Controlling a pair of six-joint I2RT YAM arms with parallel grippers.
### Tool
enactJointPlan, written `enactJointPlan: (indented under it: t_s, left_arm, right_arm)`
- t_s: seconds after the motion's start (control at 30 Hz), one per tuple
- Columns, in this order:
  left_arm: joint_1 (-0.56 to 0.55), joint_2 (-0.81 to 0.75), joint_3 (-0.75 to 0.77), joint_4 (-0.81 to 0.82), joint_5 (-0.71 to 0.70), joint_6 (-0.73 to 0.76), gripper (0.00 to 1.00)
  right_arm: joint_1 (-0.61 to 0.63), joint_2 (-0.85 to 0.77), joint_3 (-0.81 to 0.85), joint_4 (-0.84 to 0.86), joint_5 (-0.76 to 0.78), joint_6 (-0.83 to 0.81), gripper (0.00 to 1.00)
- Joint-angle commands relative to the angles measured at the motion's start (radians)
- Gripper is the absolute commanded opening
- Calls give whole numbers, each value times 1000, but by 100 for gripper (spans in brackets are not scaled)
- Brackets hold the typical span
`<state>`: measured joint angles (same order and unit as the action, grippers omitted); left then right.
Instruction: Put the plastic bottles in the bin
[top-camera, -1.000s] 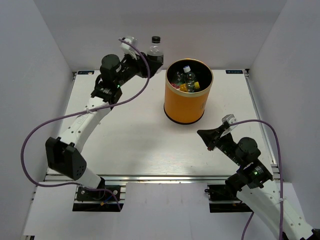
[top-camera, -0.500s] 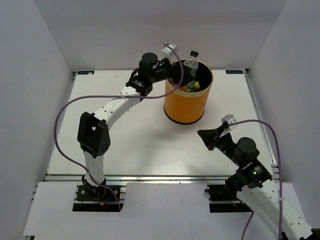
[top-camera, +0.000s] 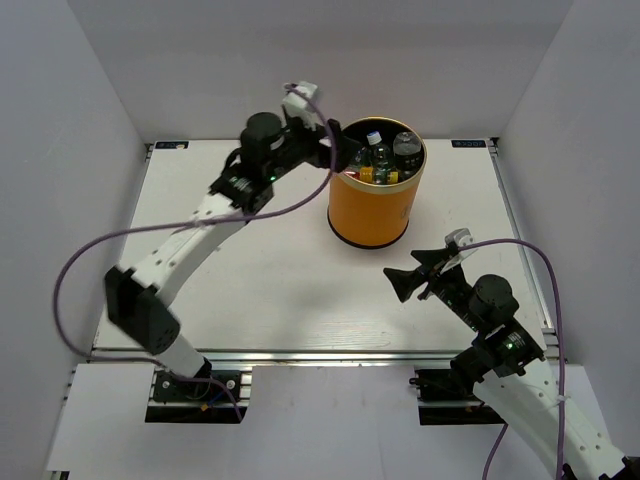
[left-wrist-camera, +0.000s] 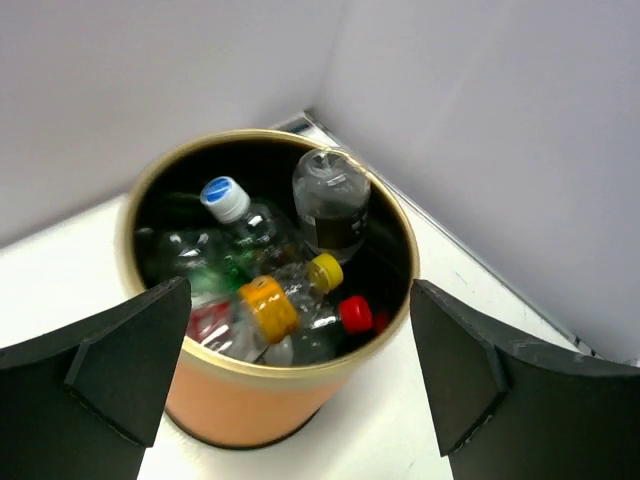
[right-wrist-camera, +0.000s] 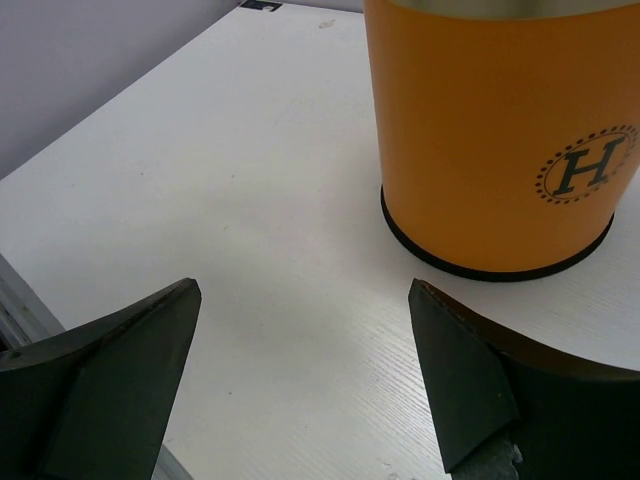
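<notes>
Logging left gripper (top-camera: 337, 152) over the bin (top-camera: 370, 215) at its 10 o'clock rim, jaws wide, empty: we see plastic bottles (left-wrist-camera: 330, 205) piled inside. Right gripper (top-camera: 413, 272) spread, empty, parked clear at 5 o'clock.

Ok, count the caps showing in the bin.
3: blue-white cap toward the back, yellow cap in the middle, red cap front right. Others may be hidden.

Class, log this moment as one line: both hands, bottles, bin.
left hand: open, empty, at bin rim | right hand: open, empty, facing bin | plastic bottles: seen only inside bin
</notes>
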<state>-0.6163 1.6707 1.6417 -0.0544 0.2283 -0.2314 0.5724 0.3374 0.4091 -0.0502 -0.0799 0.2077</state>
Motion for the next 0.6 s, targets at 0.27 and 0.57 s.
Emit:
enactJointPlan:
  t_s: [0.27, 0.57]
  left_arm:
    - [15, -791, -696, -257, -256, 136, 100]
    - [15, -1092, -939, -274, -234, 199, 100]
  right_arm:
    - [3, 35, 36, 36, 106, 82, 90]
    - [3, 38, -7, 96, 94, 38, 90]
